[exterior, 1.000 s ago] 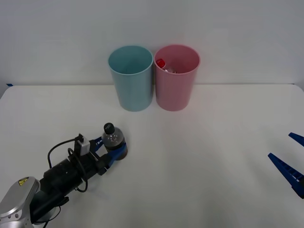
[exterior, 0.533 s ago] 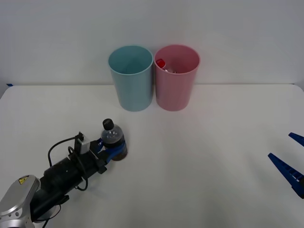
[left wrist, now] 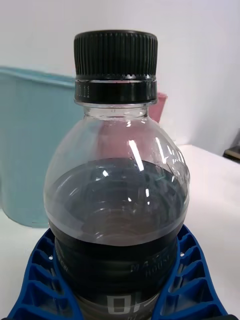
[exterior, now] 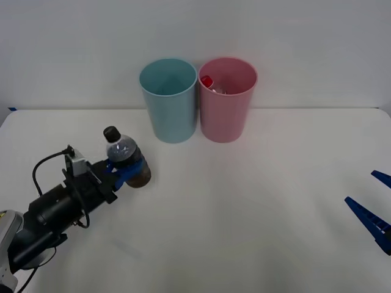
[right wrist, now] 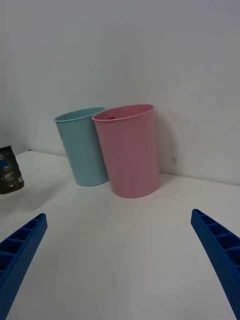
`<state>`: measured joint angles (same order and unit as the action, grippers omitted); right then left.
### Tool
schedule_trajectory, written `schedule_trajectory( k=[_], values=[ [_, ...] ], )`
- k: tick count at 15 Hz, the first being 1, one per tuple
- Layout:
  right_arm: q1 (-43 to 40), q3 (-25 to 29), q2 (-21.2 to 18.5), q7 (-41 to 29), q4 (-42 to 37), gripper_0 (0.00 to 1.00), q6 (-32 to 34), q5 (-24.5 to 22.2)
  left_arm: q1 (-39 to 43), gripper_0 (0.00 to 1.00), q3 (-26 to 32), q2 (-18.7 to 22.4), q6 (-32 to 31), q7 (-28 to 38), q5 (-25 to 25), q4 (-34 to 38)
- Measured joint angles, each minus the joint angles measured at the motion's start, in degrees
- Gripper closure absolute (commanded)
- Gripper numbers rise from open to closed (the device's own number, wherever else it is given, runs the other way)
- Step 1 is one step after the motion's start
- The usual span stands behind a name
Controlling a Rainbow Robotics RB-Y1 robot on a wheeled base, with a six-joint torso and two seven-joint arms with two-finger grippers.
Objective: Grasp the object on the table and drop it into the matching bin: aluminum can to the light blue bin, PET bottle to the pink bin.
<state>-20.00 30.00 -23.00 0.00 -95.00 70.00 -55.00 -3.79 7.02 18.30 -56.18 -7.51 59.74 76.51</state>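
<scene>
Left gripper (exterior: pixel 125 171) clamped round the PET bottle (exterior: pixel 126 162) near the table (exterior: pixel 244 201) left edge; right gripper (exterior: pixel 374 210) wide open, empty; a loose grip risks dropping it short of the pink bin (exterior: pixel 226 101).

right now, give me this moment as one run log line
left gripper: shut on PET bottle, lifted | right gripper: open, idle | target: pink bin | light blue bin beside

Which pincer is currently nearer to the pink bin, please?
The left. The left pincer, shut on the PET bottle, sits on the light blue bin's side of the pink bin. The right pincer waits open at the table's far right edge.
</scene>
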Motion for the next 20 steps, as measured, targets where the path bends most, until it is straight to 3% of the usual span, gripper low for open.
schedule_trajectory(
  k=[11, 20],
  values=[
    [0.0, 0.0, 0.0, 0.0, 0.0, 0.0, 0.0, 0.0, -0.1, 1.0, 3.9, 0.8, 10.2, 18.3, -0.5, 16.9],
    [0.0, 0.0, 0.0, 0.0, 0.0, 0.0, 0.0, 0.0, -8.2, 1.0, 4.1, 2.5, 12.9, 25.3, 0.4, 18.1]
  ],
)
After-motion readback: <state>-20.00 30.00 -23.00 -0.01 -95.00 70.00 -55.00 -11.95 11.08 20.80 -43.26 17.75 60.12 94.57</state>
